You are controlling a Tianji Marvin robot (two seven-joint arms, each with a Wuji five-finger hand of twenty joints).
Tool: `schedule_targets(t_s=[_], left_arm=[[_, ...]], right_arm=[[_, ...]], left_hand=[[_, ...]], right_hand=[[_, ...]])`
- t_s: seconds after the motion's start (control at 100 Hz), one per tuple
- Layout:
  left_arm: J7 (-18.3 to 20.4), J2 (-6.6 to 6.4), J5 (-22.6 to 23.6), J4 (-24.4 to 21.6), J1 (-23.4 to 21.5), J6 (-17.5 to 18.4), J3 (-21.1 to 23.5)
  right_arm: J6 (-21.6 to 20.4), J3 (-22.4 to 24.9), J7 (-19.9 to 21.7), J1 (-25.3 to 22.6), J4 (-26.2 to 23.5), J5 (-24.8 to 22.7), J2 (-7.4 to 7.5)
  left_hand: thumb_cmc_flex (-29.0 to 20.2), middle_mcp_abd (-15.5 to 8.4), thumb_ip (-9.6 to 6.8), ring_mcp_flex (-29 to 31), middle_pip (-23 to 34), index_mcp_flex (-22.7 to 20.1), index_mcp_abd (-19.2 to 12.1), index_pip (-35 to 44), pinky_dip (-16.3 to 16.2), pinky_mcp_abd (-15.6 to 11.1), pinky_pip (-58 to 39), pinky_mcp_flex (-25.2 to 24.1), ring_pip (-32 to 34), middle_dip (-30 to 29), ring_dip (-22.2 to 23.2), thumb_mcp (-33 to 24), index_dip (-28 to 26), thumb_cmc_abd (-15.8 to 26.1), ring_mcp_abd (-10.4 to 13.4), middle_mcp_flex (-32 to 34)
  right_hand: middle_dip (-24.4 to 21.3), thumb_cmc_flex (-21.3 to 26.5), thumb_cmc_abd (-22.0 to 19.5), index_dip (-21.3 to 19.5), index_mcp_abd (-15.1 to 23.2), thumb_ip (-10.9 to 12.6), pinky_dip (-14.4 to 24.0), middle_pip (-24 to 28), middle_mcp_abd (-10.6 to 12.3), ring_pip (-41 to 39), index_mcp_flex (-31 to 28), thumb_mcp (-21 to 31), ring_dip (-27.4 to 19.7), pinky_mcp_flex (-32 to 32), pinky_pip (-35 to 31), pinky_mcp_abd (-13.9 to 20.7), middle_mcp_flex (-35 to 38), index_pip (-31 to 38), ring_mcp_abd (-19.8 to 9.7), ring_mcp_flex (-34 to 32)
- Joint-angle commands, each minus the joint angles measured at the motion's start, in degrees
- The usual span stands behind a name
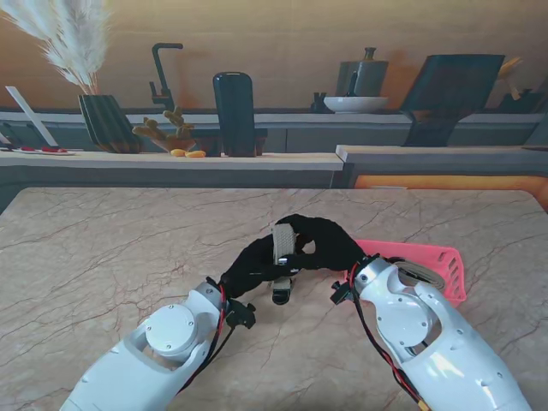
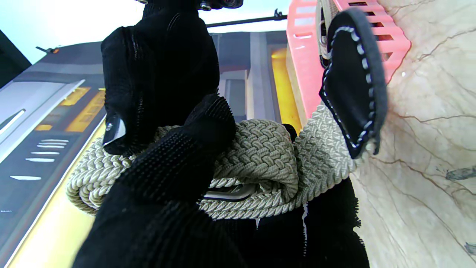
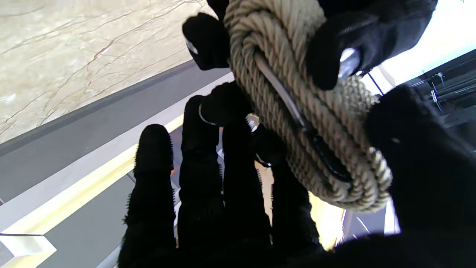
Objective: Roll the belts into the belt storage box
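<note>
Beside pink box (image 1: 445,261): both robot hands clasp rolled belt (image 1: 283,243).

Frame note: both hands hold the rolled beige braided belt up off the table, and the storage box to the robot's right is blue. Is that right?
Nearly. The left hand and right hand do hold the rolled beige belt together off the table, but the storage box on the robot's right is pink-red, not blue. The stand view shows it, and the left wrist view confirms the colour.
</note>
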State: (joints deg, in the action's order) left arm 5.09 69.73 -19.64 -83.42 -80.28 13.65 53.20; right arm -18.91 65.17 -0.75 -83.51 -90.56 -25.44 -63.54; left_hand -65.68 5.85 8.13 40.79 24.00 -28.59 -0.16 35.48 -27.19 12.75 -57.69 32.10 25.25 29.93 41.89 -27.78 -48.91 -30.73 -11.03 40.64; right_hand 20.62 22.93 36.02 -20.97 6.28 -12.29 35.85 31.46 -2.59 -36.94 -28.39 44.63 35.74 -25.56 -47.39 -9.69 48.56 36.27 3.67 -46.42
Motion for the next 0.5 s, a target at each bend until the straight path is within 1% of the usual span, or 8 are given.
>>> schedule_targets(t_s=[0.0, 0.08, 0.16, 0.25, 0.29, 0.38, 0.45, 0.49], left_arm=[[0.4, 0.22, 0.0, -0.5, 0.1, 0.1, 0.0], [0.3, 0.26, 0.2, -0.4, 0.1, -0.3, 0.0], [0.2, 0.37, 0.1, -0.1, 0.3, -0.9, 0.0], [0.2, 0.54, -0.7, 0.0, 0.3, -1.6, 0.2], [0.1, 0.61, -0.8, 0.2, 0.3, -1.8, 0.2], [-0.3, 0.80, -1.0, 0.3, 0.4, -2.2, 0.2], [-0.4, 0.87, -1.2, 0.4, 0.5, -2.6, 0.3], [-0.3, 0.89, -1.4, 0.5, 0.6, -2.9, 0.3]], right_arm=[[0.0, -1.0, -0.7, 0.3, 1.0, -0.3, -0.79], [0.0, -1.9, -2.6, 0.7, 1.8, 0.1, -1.39], [-0.4, -2.3, -4.3, 0.8, 2.0, -0.2, -1.71], [-1.3, -2.0, -6.9, 0.4, 1.8, -2.3, -1.95], [-1.6, -1.8, -8.5, 0.1, 1.6, -3.6, -2.12], [-2.4, -1.1, -11.2, -0.8, 1.1, -5.5, -2.42], [-3.1, -0.6, -13.0, -1.4, 0.7, -6.5, -2.64], [-3.5, -0.4, -13.9, -1.7, 0.6, -7.1, -2.71]], left_hand=[[-8.3, -2.0, -2.23, 2.0, 2.3, -14.8, -3.4, 26.2, -0.1, -3.2, -0.6, 0.8, 3.2, -0.4, -0.1, -8.3, 0.2, 17.5, 1.3, 3.6], [-7.9, -2.0, -2.81, 2.4, 1.7, -13.4, -3.7, 23.2, -0.2, -3.2, -1.0, 0.8, 3.2, 3.2, 0.2, -6.6, 1.8, 17.0, 1.2, 4.2], [-5.3, -1.4, -3.83, 2.3, -1.6, -11.3, -3.4, 17.7, -0.4, -2.8, -1.1, 0.1, 2.4, 7.5, 1.1, -5.0, 4.9, 14.1, 0.7, 5.4], [1.2, -0.7, -4.08, 1.1, -4.9, -7.5, -4.1, 12.4, -1.0, -2.1, -1.0, -1.2, 2.5, 9.6, 0.5, -7.0, 9.7, 9.4, 0.5, 5.8], [4.0, -0.5, -3.70, 0.2, -5.0, -6.2, -4.3, 11.1, -1.2, -2.0, -1.0, -1.5, 3.6, 9.5, -2.5, -8.0, 10.7, 7.2, 0.8, 5.4], [7.1, -0.2, -3.86, -0.3, -3.3, -4.2, -3.9, 8.0, -1.6, -1.6, -1.2, -2.1, 4.5, 7.8, -4.9, -6.1, 11.8, 4.4, 0.6, 4.0], [9.5, -0.2, -3.88, -0.5, -2.3, -2.7, -3.2, 5.3, -1.6, -1.6, -1.1, -2.5, 4.7, 5.9, -5.3, -5.5, 12.5, 4.1, 0.6, 2.7], [11.3, 0.0, -4.19, -0.7, -1.2, -2.0, -2.5, 2.7, -1.7, -1.5, -1.0, -2.6, 4.7, 2.8, -5.4, -6.0, 12.6, 4.4, 0.6, 1.9]], right_hand=[[1.2, 9.2, -1.5, 3.6, 17.4, -1.8, 1.3, -0.2, 4.6, -0.5, -9.9, 6.5, 0.3, -0.5, -2.0, 1.7, 8.0, 18.5, -4.4, -2.5], [2.7, 13.4, -3.4, 5.2, 22.3, -2.0, 1.1, -0.7, 6.3, -0.3, -16.9, 7.3, -0.2, -0.9, -2.4, 1.6, 16.6, 22.2, -4.7, -3.7], [2.4, 14.8, -3.6, 5.3, 23.7, -2.0, 0.8, -2.3, 6.7, 0.5, -18.6, 7.2, -0.8, -0.8, -2.4, 1.5, 19.1, 23.5, -5.1, -4.2], [1.9, 14.6, -2.7, 5.9, 24.9, -1.9, 0.2, -4.2, 6.8, 1.4, -19.6, 8.0, -1.8, -1.2, -2.8, 1.2, 20.8, 24.2, -5.5, -5.4], [1.8, 14.5, -2.4, 6.1, 25.2, -2.0, 0.1, -4.4, 6.6, 1.3, -19.9, 8.5, -1.9, -1.4, -3.0, 1.2, 21.2, 24.5, -5.5, -5.9], [1.7, 14.2, -2.1, 6.0, 26.0, -2.0, -0.1, -4.5, 6.9, 1.3, -20.3, 9.0, -2.0, -1.5, -3.2, 1.3, 21.6, 24.9, -5.8, -6.3], [1.7, 14.0, -2.2, 5.6, 26.6, -2.1, -0.3, -4.6, 7.0, 1.2, -20.0, 9.3, -2.0, -1.3, -3.3, 1.4, 21.6, 25.3, -5.9, -6.3], [1.8, 13.9, -2.3, 5.4, 27.1, -2.2, -0.4, -4.6, 7.0, 1.1, -19.8, 9.4, -2.0, -1.2, -3.4, 1.5, 21.6, 25.5, -6.0, -6.3]])
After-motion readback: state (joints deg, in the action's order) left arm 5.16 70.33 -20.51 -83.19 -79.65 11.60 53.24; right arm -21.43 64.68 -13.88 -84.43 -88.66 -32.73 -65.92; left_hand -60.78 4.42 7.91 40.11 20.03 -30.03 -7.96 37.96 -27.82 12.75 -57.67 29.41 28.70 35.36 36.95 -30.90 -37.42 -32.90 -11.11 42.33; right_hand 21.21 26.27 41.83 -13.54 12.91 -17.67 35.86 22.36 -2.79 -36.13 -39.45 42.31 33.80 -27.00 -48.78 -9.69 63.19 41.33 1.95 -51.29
